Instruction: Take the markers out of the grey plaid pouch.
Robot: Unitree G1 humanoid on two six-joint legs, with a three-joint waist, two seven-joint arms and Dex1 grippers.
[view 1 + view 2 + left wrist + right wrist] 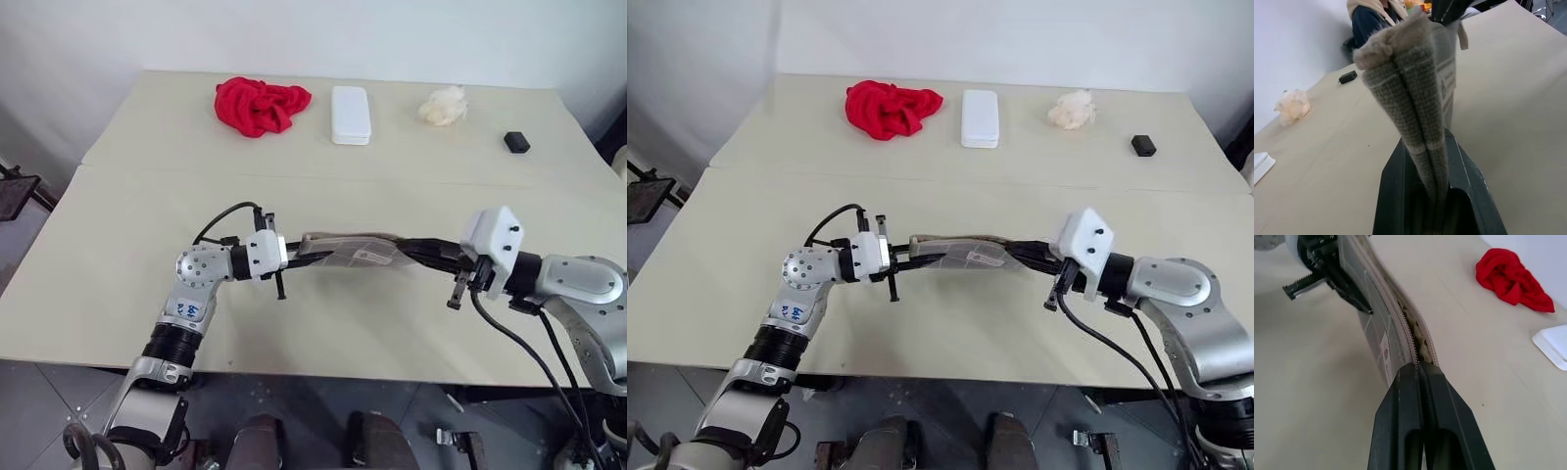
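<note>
The left gripper (294,257) and the right gripper (443,262) are each pinching one end of the grey plaid pouch (355,251), stretching it in the air in the middle of the frame above the table (127,225) — probably so its zipper can be pulled open. The right wrist view is showing the zipper teeth partly open — the head views are not — and no markers can be seen.

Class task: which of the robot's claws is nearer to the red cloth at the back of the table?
Left. The left claw grips the pouch end below the red cloth; the right claw grips the opposite end, farther off.
</note>
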